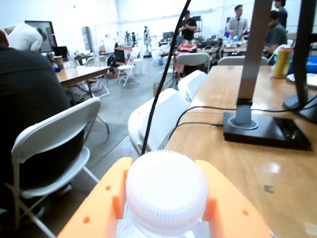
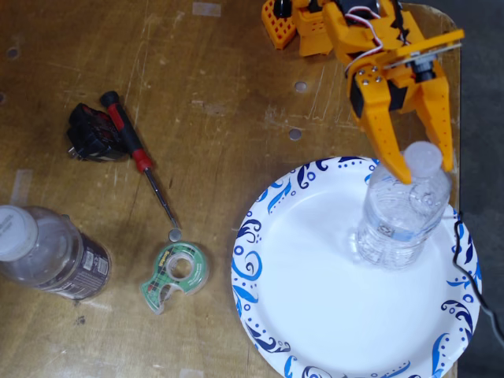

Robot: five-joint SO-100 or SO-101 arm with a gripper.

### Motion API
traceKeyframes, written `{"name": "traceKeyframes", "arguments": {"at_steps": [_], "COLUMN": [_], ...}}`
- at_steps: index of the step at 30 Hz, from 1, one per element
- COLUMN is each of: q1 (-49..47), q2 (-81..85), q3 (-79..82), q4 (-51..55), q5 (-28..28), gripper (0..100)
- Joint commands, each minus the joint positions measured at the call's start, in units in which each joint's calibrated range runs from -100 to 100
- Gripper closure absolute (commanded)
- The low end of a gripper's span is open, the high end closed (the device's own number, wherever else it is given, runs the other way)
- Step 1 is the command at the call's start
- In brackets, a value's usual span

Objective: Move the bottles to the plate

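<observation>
While standing on the plate, bottle cap sits between jaws.

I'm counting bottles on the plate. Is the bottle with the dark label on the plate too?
No, the dark-label bottle lies on the wooden table, left of the plate in the fixed view.

The fixed view looks straight down on the worktop from fairly near. The wrist view sits low and level just behind the gripper, facing out across the room. Both views share the gripper and the white bottle cap between its fingers.
</observation>
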State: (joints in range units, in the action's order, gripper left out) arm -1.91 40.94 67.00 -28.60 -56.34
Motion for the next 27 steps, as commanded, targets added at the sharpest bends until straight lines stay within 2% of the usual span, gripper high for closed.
{"name": "traceKeyframes", "arguments": {"at_steps": [1, 4, 12, 17, 27], "q1": [0.8, 0.9, 0.6, 0.4, -2.1], "q2": [5.3, 9.7, 19.2, 22.4, 19.8], "q3": [-1.4, -1.1, 0.9, 5.8, 5.0], "q4": [3.2, 9.5, 24.5, 24.3, 24.0], "q5": [2.1, 4.1, 2.5, 1.4, 0.9], "gripper": [99, 99, 99, 99, 98]}}
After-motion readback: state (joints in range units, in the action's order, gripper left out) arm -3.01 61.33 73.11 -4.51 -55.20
